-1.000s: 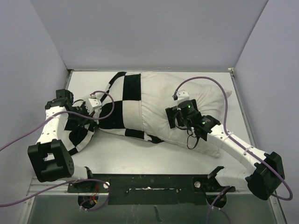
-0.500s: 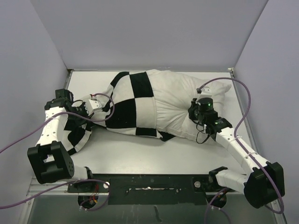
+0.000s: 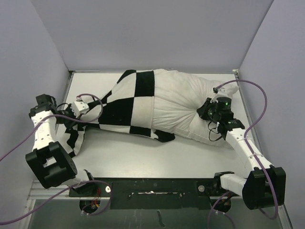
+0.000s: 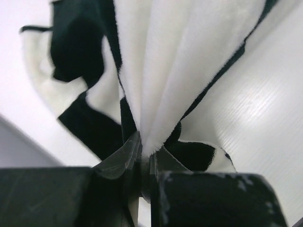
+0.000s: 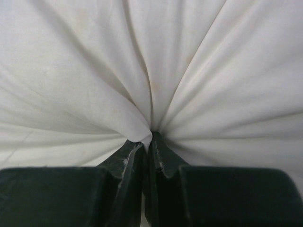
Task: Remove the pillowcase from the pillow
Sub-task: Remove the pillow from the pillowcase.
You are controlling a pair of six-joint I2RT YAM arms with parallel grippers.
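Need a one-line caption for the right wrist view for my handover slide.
Right gripper shut on a pinched fold of the plain white pillow, creases fanning out from the grip.

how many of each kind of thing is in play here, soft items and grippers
black-and-white checkered fabric pillowcase: 1
plain white plump pillow: 1
two-finger grippers: 2, left gripper and right gripper, both shut on fabric
total: 4

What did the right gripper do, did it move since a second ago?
Yes. The right gripper went right, from the middle of the pillow toward the table's right edge, and now pinches the pillow's fabric.
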